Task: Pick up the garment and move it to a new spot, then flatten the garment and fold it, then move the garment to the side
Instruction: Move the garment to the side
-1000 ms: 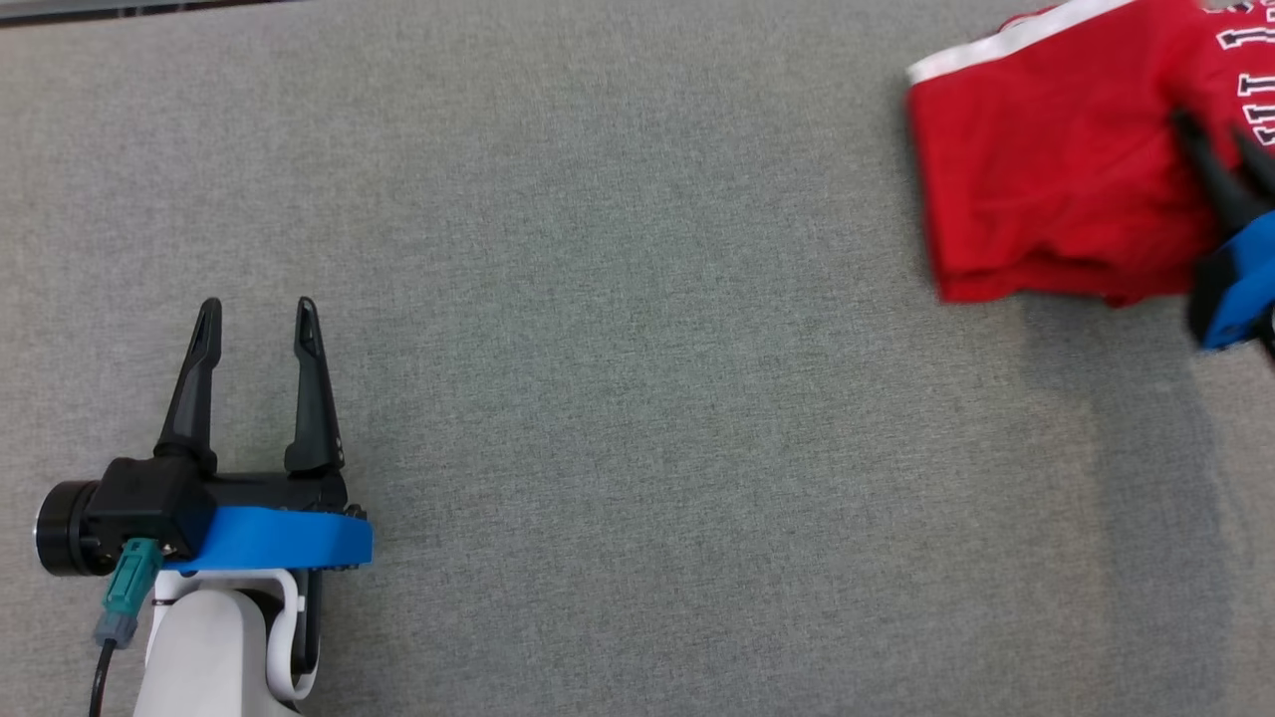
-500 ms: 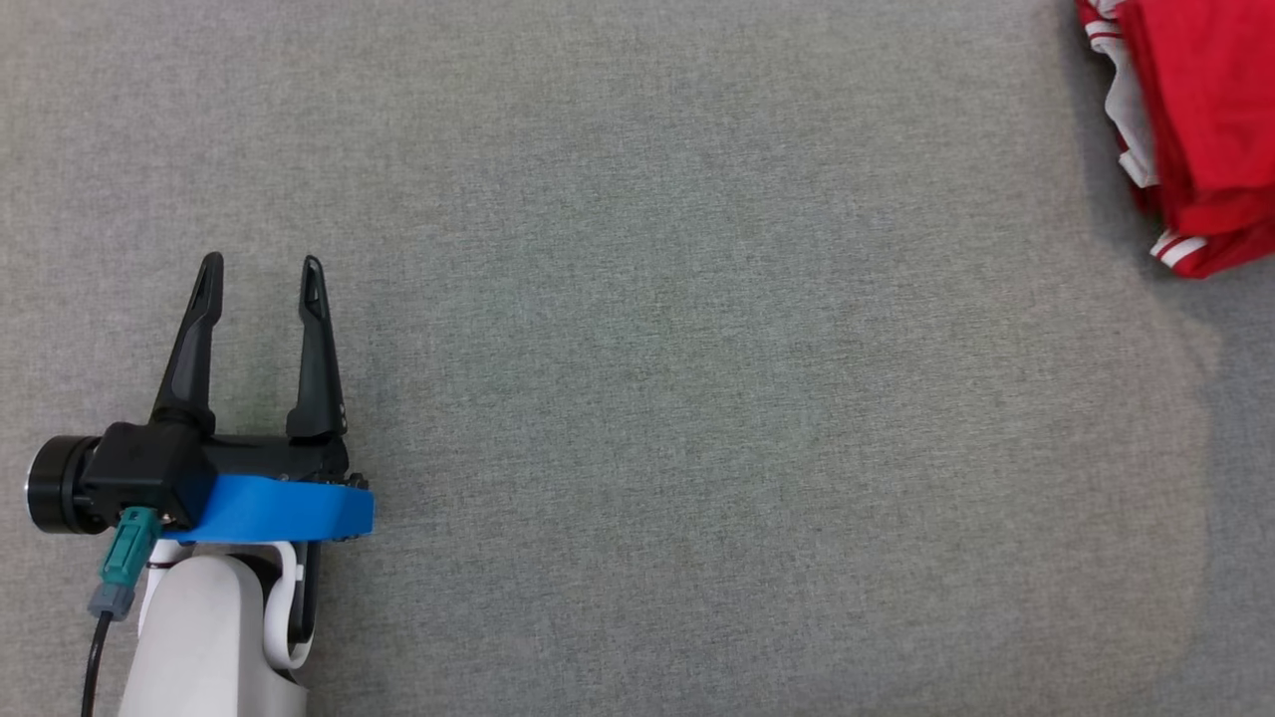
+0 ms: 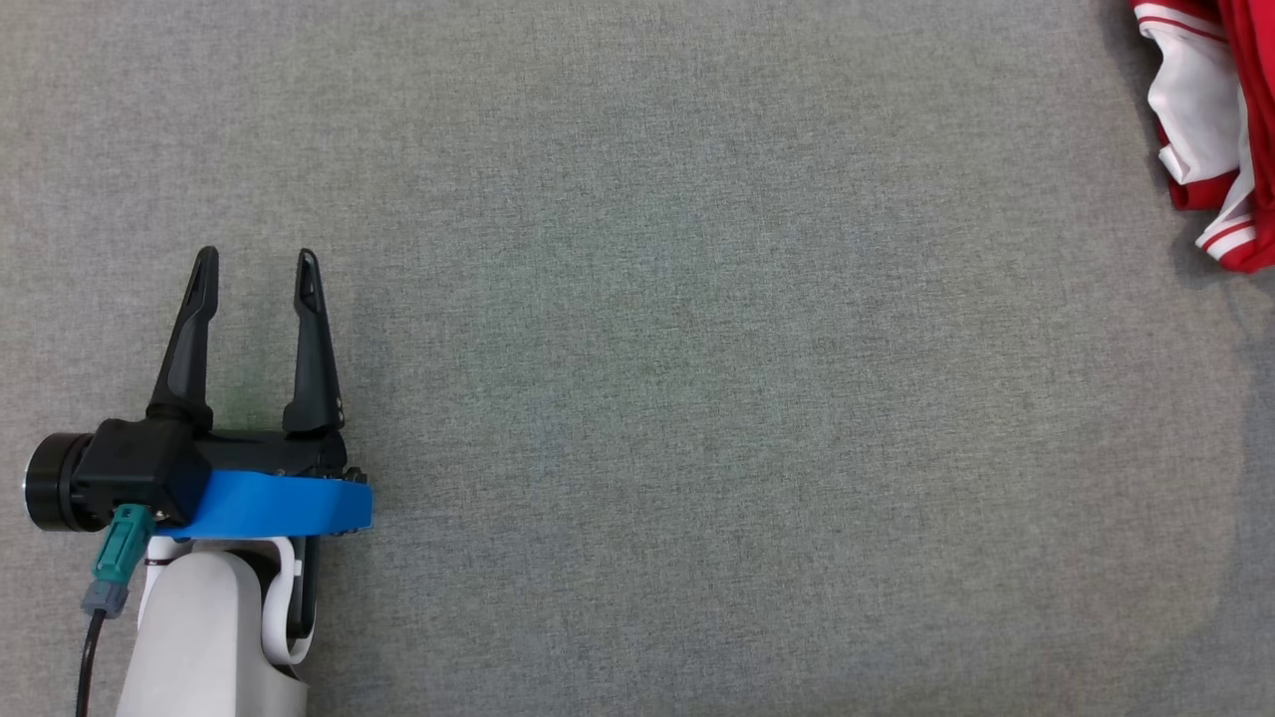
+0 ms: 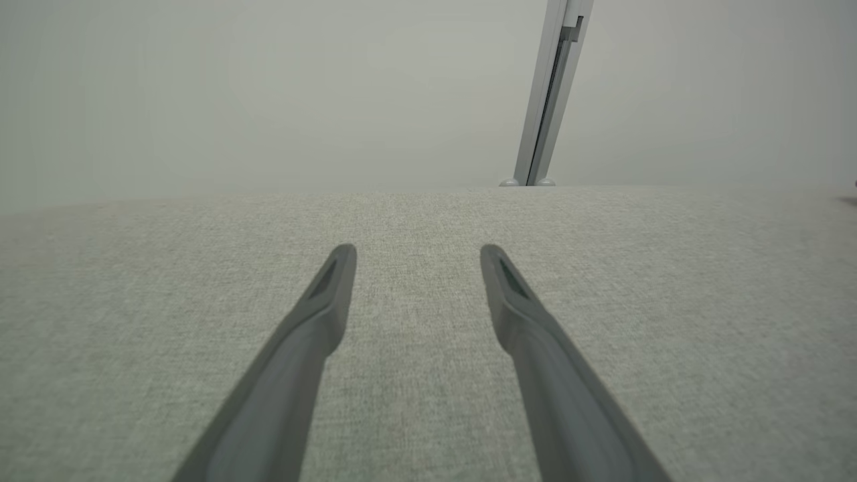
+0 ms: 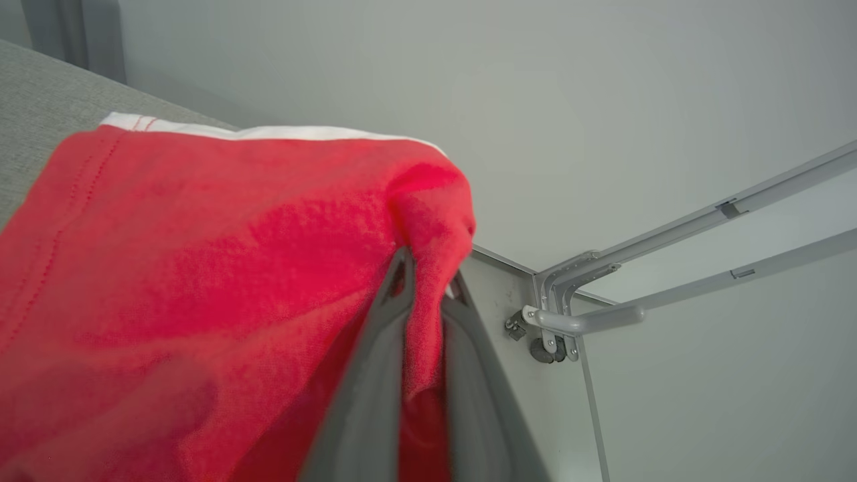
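The garment, red with white trim, hangs at the far upper right of the head view, partly cut off by the frame edge. In the right wrist view my right gripper is shut on a bunched fold of the red garment, which drapes to the left of its fingers. At the lower left of the head view my left gripper rests open over the grey table, with nothing between its fingers. Its two fingers also stand apart in the left wrist view, where the left gripper hovers low over the cloth-covered table.
The grey fabric table surface spans the whole head view. A metal post stands beyond the table's far edge in the left wrist view. Grey metal rails and a bracket show against the pale wall in the right wrist view.
The garment, already held up off the table by the right gripper a second ago, now hangs lifted at the head view's right edge. The left gripper has moved a little forward and down, staying open.
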